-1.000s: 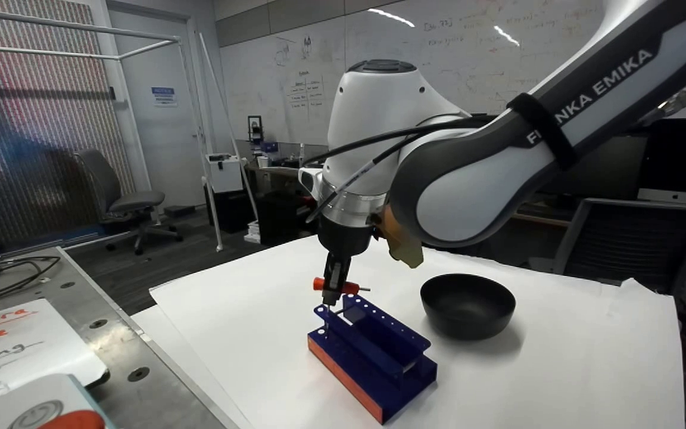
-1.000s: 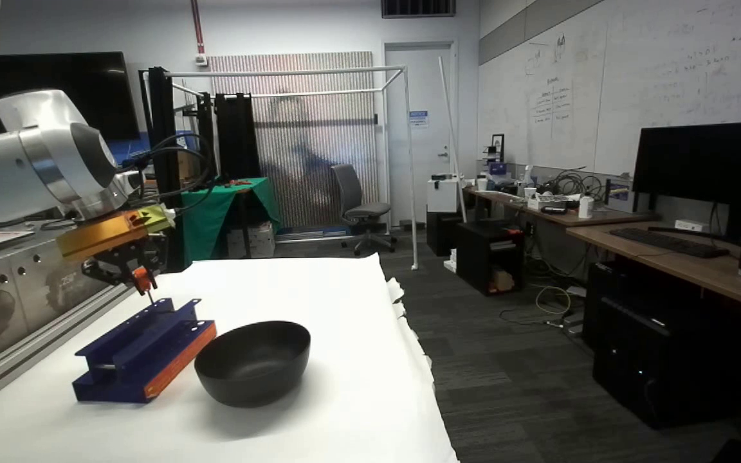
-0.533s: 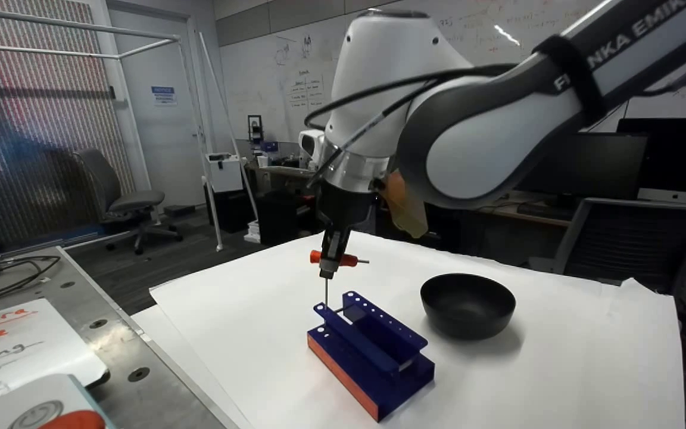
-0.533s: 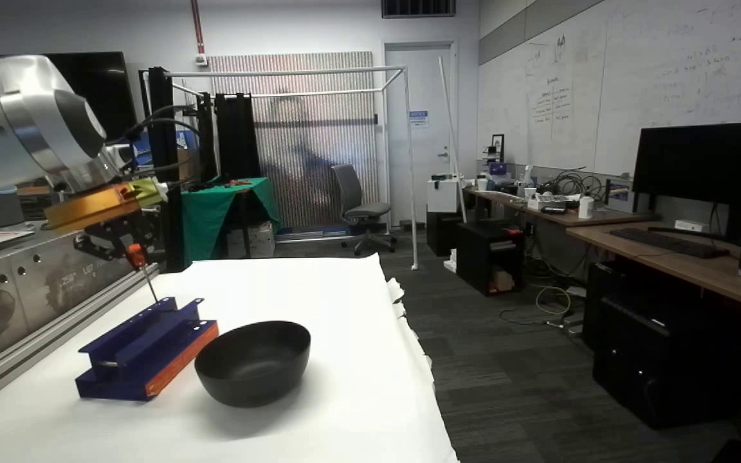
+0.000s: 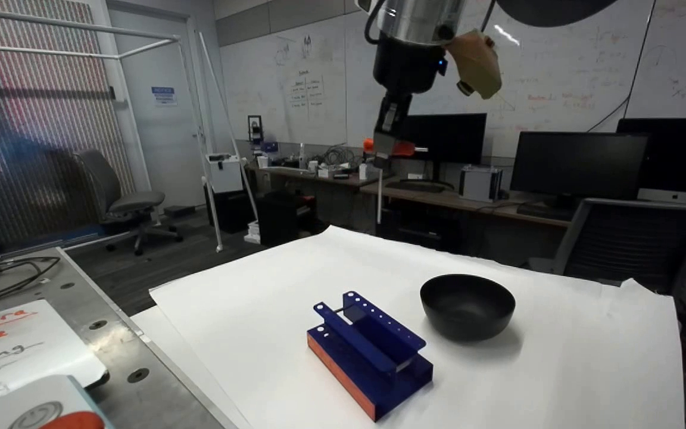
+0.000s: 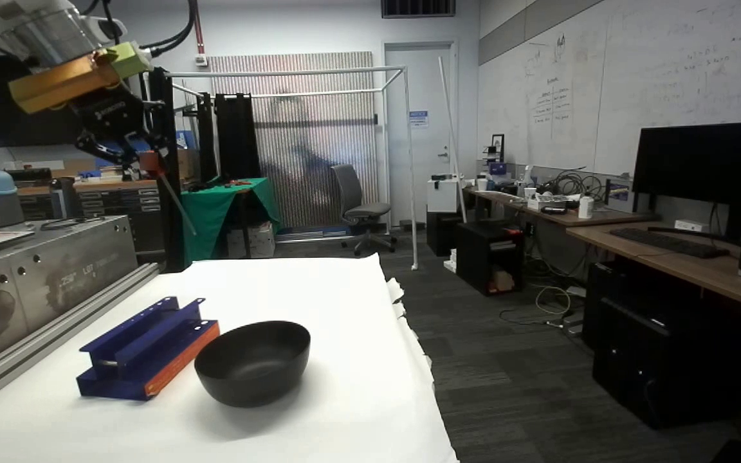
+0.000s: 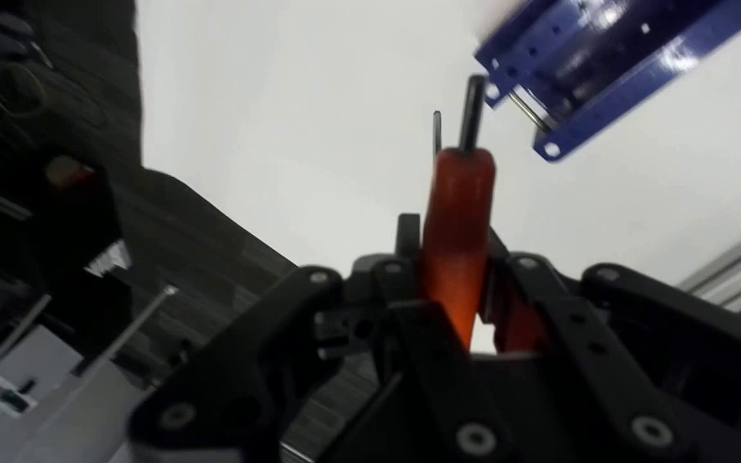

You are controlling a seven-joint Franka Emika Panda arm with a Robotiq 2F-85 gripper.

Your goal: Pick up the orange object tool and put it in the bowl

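Grasping the orange-red metal-shafted tool (image 7: 457,212) in my fingers (image 7: 408,236), I should lower it only above the round black bowl (image 6: 253,381).

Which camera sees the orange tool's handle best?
The wrist view: there the orange tool's handle looks biggest, close up in the gripper. Both exterior views show the handle much smaller, but you clearly see the tool's long metal shaft pointing down from it.

Blue rack (image 5: 362,351), black bowl (image 5: 467,319) on white table (image 5: 581,357)
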